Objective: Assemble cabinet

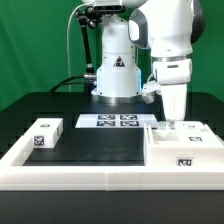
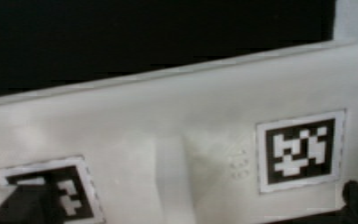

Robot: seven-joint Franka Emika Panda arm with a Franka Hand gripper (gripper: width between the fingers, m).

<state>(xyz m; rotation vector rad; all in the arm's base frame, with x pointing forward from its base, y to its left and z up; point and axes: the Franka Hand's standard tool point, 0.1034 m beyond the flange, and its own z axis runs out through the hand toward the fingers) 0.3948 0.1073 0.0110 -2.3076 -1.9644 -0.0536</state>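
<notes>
- I am holding my hand (image 1: 169,120) pointing straight down with its two fingers standing wide apart. In the wrist view the dark fingertips (image 2: 357,197) are showing only at the far edges, with nothing clamped between them.
- Directly beneath my hand the cabinet body (image 1: 182,150) is lying, a white box. Its tagged face (image 2: 176,130) is filling the space between my fingers. I judge I am spreading this wide so the fingers can straddle the part rather than land on top of it.
- I cannot tell whether my fingertips are touching the white plastic, because the wrist view is too blurred there.
- Just outward from my hand, the body seems to be sitting close against a corner of the low white border frame (image 1: 90,180). I judge that corner is serving as a stop, so the part will not slide when I close or push on it.
- Behind my hand, toward the exterior view's left, the marker board (image 1: 110,121) is lying flat on the black desk (image 1: 100,145), clear of my fingers.
- Well apart from my hand, across the desk toward the exterior view's left, a small tagged block (image 1: 45,133) is sitting beside the frame. With the pieces lying this far apart, I judge the assembling is only beginning.
</notes>
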